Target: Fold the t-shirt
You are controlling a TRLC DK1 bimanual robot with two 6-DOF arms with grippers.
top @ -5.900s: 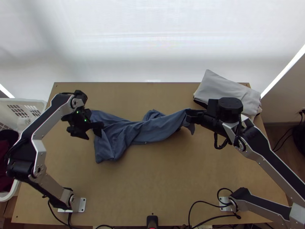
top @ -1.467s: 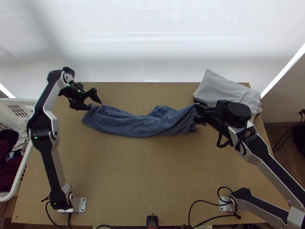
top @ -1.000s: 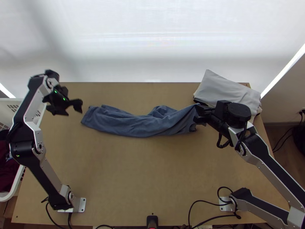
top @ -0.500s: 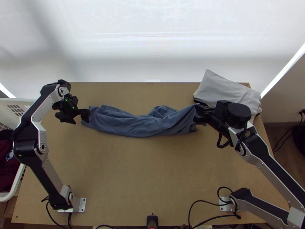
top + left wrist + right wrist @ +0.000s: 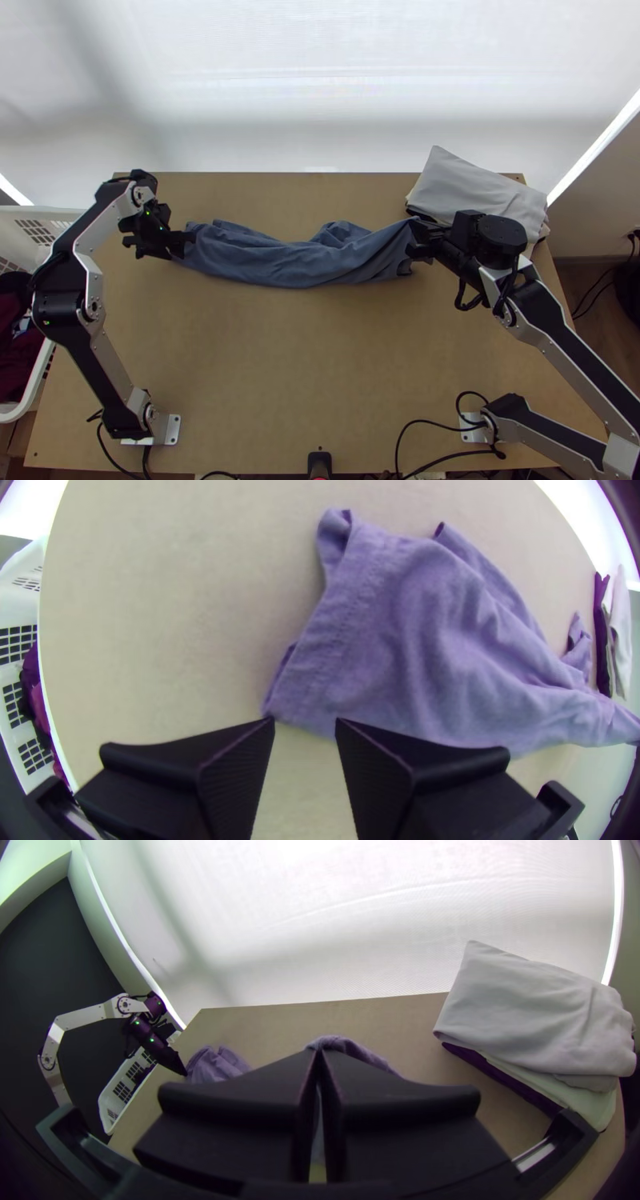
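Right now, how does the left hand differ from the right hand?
The left hand is open at one end of the t-shirt; the right hand is shut on the other end. The left hand points steeply down at the table, while the right hand is held more level. Both are black.

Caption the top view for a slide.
The right gripper grips one end of a bunched blue cloth T-shirt, the open left gripper at its other end.

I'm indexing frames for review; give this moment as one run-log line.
right gripper: jaws shut on t-shirt end | left gripper: jaws open at its other end | t-shirt: long, bunched strip
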